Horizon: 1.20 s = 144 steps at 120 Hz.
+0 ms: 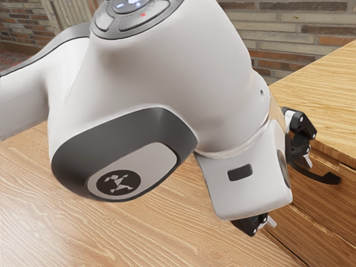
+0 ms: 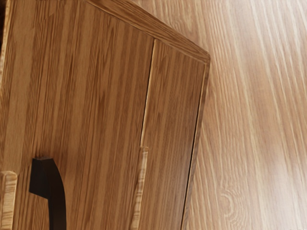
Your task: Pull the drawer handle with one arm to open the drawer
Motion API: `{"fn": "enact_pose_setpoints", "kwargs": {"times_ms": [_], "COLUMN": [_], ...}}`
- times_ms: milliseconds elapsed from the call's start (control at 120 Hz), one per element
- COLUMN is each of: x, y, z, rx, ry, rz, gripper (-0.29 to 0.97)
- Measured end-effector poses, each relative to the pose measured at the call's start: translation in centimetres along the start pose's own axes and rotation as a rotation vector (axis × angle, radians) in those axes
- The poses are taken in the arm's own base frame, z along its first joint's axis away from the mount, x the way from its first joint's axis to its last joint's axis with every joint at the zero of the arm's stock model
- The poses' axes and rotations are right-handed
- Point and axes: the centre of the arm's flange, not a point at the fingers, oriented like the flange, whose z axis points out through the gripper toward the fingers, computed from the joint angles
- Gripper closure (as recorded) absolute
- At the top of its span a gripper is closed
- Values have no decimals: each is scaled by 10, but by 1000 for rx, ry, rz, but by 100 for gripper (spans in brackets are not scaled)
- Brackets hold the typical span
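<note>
Spread wide, the black gripper [image 1: 288, 189] holds nothing: in the exterior view one of its fingers [image 1: 301, 133] stands at the upper end of the white hand and the other pokes out at the hand's lower end, well apart from the first. The upper finger sits right at the near end of the black drawer handle [image 1: 322, 176], overlapping it from this angle; I cannot tell whether the two touch, and the lower finger is clear of the handle. The handle is a slim curved bar that runs from the finger toward the exterior view's right, mounted on the wooden drawer front [image 1: 328, 194]. From the wrist camera the handle [image 2: 50, 191] shows as a dark curved piece fixed to the striped drawer front [image 2: 96, 182], close under the hand. Pale wooden edges run along both sides of that panel, but how far the drawer stands out from the cabinet [image 1: 317, 89] I cannot tell. The cabinet rests on the wooden table [image 1: 111, 233], whose grain also shows beside the cabinet in the wrist view. Behind the hand, the bulky white and grey arm [image 1: 167, 72] comes in from the exterior view's left, and a brick wall [image 1: 289, 28] stands beyond it.
</note>
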Motion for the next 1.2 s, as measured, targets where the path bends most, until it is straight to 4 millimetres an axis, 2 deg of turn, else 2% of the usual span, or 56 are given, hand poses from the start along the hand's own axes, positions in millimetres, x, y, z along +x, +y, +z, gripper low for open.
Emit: {"fn": "enact_pose_setpoints", "kwargs": {"times_ms": [500, 675, 908, 1200], "x": [-12, -19, -15, -17], "y": [-20, -22, -16, -17], "z": [46, 49, 59, 66], "rx": [-17, -3, -9, -14], "ry": [-6, -33, -54, -58], "rz": [24, 30, 57, 59], "gripper": [0, 0, 0, 0]}}
